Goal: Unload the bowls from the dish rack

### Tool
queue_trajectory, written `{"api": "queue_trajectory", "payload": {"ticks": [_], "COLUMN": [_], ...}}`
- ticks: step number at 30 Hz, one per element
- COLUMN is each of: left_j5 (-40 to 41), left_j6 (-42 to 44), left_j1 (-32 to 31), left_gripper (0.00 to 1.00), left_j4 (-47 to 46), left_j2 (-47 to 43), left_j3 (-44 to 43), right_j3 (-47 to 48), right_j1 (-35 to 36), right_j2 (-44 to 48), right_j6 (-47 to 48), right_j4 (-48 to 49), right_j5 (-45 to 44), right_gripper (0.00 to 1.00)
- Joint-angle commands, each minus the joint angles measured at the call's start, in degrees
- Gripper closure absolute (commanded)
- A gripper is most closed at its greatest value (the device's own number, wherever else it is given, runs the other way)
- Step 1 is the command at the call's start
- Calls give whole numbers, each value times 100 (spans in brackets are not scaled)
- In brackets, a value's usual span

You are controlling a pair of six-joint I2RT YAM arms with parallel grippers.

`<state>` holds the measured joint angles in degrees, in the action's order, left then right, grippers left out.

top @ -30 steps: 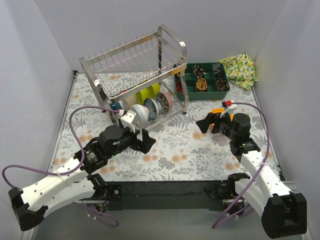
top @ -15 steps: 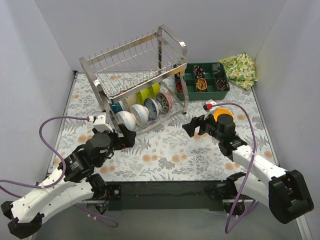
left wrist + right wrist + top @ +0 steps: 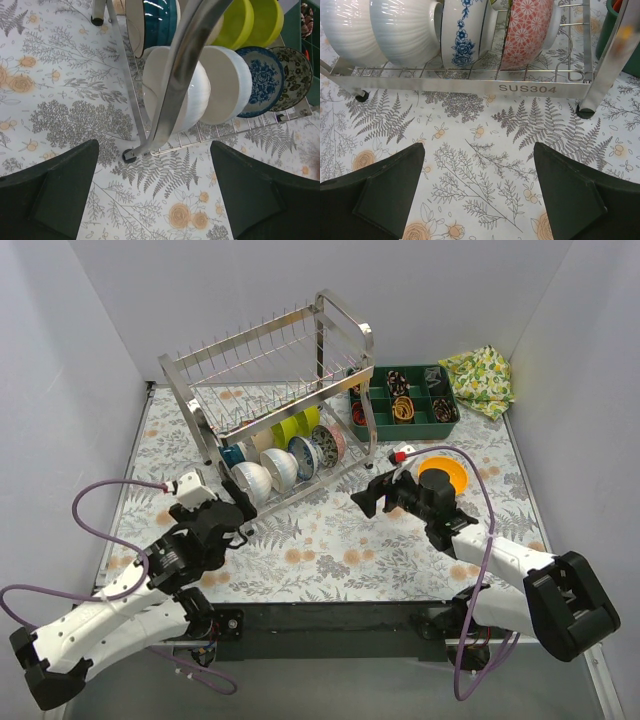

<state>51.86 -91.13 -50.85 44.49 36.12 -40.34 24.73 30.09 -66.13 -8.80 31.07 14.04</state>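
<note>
The steel wire dish rack (image 3: 270,380) stands at the back middle. Its lower tier holds bowls on edge: two white ones (image 3: 265,475), a blue-and-white one (image 3: 305,455), a red-patterned one (image 3: 330,443), lime green ones (image 3: 290,427) and a teal one (image 3: 233,453). An orange bowl (image 3: 442,476) sits on the table at the right. My left gripper (image 3: 240,515) is open and empty, just before the rack's near-left leg; the white bowls (image 3: 195,95) show ahead. My right gripper (image 3: 372,496) is open and empty before the rack's front bar (image 3: 520,88), facing the blue-and-white bowl (image 3: 462,30).
A dark green compartment tray (image 3: 405,400) sits right of the rack, with a yellow patterned cloth (image 3: 478,378) in the back right corner. A slanted rack post (image 3: 180,75) crosses the left wrist view. White walls close in the floral tablecloth (image 3: 330,550).
My right gripper has moved left, away from the orange bowl, which now rests on the table. My left gripper has moved left and back toward the rack's near-left corner.
</note>
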Motion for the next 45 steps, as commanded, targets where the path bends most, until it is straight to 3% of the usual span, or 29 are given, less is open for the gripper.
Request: {"api": "queue_trajectory", "payload": {"ticks": [1, 7, 12, 28, 43, 45], "left_j5": [387, -122, -316, -747, -853, -879], "left_j6": [499, 782, 649, 816, 860, 869], "left_j1": [232, 1163, 1244, 1235, 1235, 1235], "left_gripper": [5, 7, 14, 56, 91, 99], "left_j4": [-1002, -1540, -1654, -1426, -1452, -1461], "left_j2": [657, 1257, 1275, 1547, 1661, 1688], "left_j3": [-9, -124, 131, 149, 105, 105], "right_j3": [155, 295, 427, 1042, 2026, 2158], "right_j1": [41, 41, 41, 41, 173, 252], "right_j2": [-172, -339, -524, -1560, -2790, -2870], "right_j6": [168, 256, 326, 511, 89, 62], "right_j4": [637, 778, 857, 1384, 2096, 2096], "right_j5": [37, 37, 20, -358, -823, -999], "right_gripper": [2, 2, 2, 4, 4, 3]}}
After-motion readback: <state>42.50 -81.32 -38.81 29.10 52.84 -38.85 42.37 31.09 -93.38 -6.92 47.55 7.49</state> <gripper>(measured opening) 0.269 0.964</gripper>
